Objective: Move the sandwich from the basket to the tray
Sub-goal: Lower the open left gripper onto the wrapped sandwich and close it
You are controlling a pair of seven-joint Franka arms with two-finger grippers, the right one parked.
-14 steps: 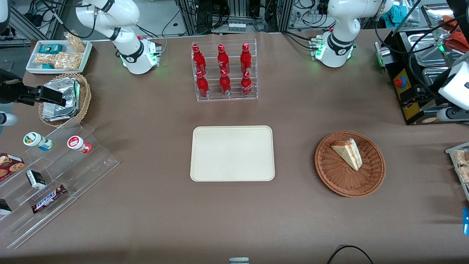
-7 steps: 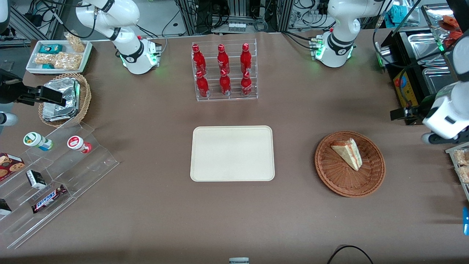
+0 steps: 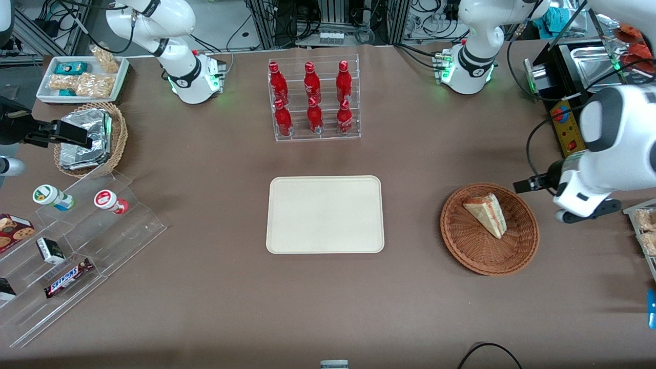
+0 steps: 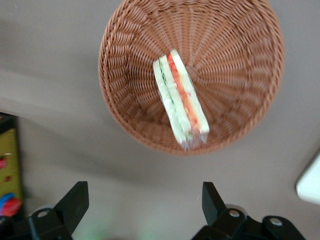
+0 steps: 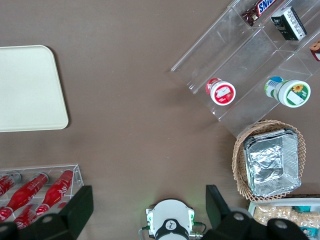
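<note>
The sandwich (image 3: 487, 213), a pale wedge with red, orange and green layers, lies in the reddish-brown wicker basket (image 3: 517, 251). It also shows in the left wrist view (image 4: 180, 100), inside the basket (image 4: 240, 65). The cream tray (image 3: 325, 214) lies flat at the table's middle, beside the basket toward the parked arm's end. My left gripper (image 3: 581, 211) hangs above the table just beside the basket, toward the working arm's end. In the wrist view the gripper (image 4: 145, 192) is open and empty, its fingers wide apart over bare table short of the basket.
A clear rack of red bottles (image 3: 313, 100) stands farther from the camera than the tray. A black box with a yellow panel and red button (image 3: 564, 125) sits near the left arm. A snack bin (image 3: 646, 230) sits at the working arm's table edge.
My left arm has swung in from the table's edge toward the basket and come nearer to the camera. The sandwich, basket and tray have not moved.
</note>
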